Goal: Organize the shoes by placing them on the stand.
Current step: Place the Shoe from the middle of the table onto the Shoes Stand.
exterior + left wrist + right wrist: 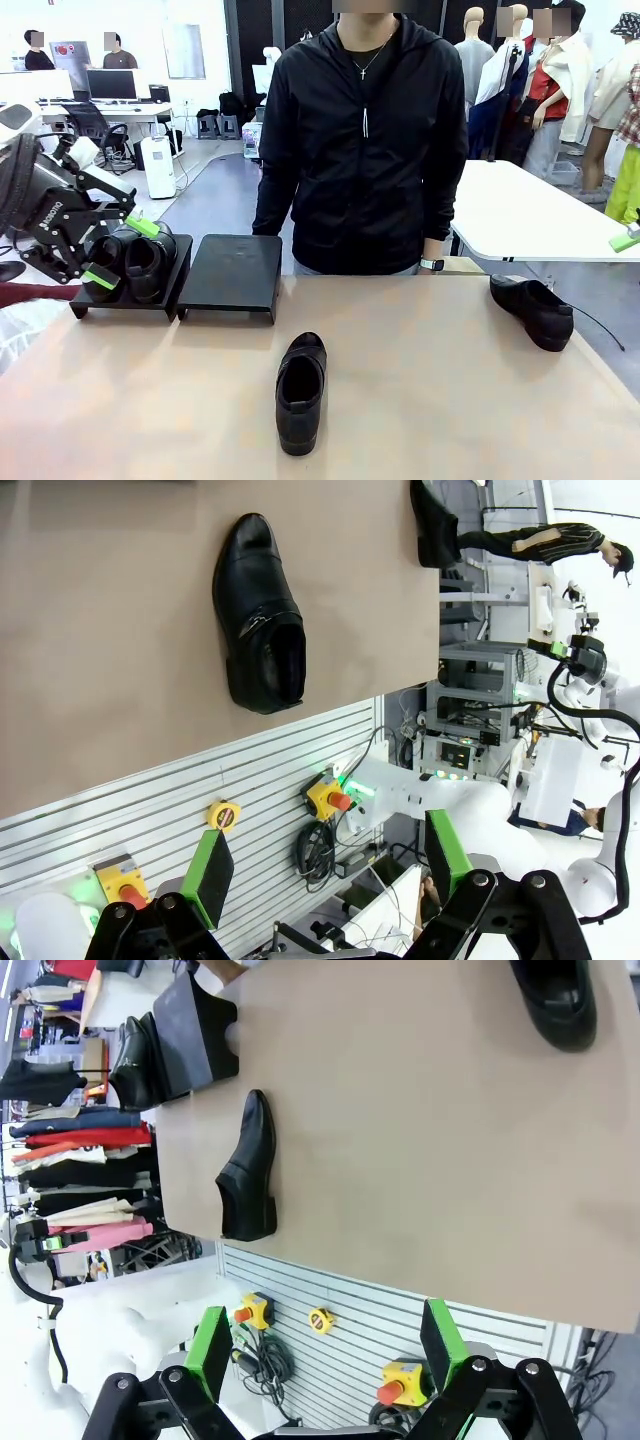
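Two black glossy shoes (150, 262) stand side by side on the left platform of the low black stand (235, 275); its right platform is bare. My left gripper (122, 253) hangs open just left of and in front of that pair, with nothing between its fingers (210, 875). A third shoe (300, 390) lies mid-table, toe away from me, also in the left wrist view (262, 630) and the right wrist view (248, 1175). A fourth shoe (532, 308) lies at the far right. My right gripper (325, 1345) is open and empty, high above the table's right side; one green pad (625, 240) shows at the right edge.
A person in a black jacket (365, 140) stands at the far edge behind the stand, hands not over the table. The tan tabletop (430, 400) is bare between the two loose shoes. A white table (530, 215) stands behind at right.
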Controlling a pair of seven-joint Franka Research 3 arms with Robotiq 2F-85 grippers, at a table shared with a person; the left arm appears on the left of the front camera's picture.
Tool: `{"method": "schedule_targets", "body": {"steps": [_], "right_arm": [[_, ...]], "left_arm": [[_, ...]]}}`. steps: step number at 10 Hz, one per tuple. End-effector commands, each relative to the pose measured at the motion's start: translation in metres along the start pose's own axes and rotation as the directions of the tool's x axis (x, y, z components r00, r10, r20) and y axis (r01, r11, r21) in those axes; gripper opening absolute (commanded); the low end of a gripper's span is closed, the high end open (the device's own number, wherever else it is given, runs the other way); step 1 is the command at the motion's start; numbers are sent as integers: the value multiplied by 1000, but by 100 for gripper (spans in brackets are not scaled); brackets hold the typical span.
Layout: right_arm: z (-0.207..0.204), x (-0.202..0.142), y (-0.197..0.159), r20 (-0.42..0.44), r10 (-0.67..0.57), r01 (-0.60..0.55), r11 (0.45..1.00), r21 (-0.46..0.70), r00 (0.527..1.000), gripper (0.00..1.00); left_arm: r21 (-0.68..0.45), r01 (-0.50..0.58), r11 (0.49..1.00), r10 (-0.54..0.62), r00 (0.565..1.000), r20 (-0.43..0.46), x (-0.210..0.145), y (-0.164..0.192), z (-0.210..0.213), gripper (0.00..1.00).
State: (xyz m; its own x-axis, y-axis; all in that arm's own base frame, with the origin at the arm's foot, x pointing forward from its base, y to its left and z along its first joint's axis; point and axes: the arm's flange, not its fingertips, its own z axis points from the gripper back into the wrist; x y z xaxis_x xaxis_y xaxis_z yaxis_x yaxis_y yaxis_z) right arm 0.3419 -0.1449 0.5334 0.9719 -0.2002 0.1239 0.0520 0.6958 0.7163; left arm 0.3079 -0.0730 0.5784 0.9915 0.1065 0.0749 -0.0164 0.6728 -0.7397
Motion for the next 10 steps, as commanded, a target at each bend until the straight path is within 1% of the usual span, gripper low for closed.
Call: {"method": "schedule_targets", "body": {"steps": [1, 10], "right_arm": [[5, 2, 0, -12, 26, -26, 1000, -13, 1000, 100], [5, 2, 0, -12, 26, -26, 1000, -13, 1000, 100]], "left_arm": [[-25, 11, 1000, -11, 1000, -3, 0, 1, 0, 100], [-25, 11, 1000, -11, 1000, -3, 0, 1, 0, 100]]}}
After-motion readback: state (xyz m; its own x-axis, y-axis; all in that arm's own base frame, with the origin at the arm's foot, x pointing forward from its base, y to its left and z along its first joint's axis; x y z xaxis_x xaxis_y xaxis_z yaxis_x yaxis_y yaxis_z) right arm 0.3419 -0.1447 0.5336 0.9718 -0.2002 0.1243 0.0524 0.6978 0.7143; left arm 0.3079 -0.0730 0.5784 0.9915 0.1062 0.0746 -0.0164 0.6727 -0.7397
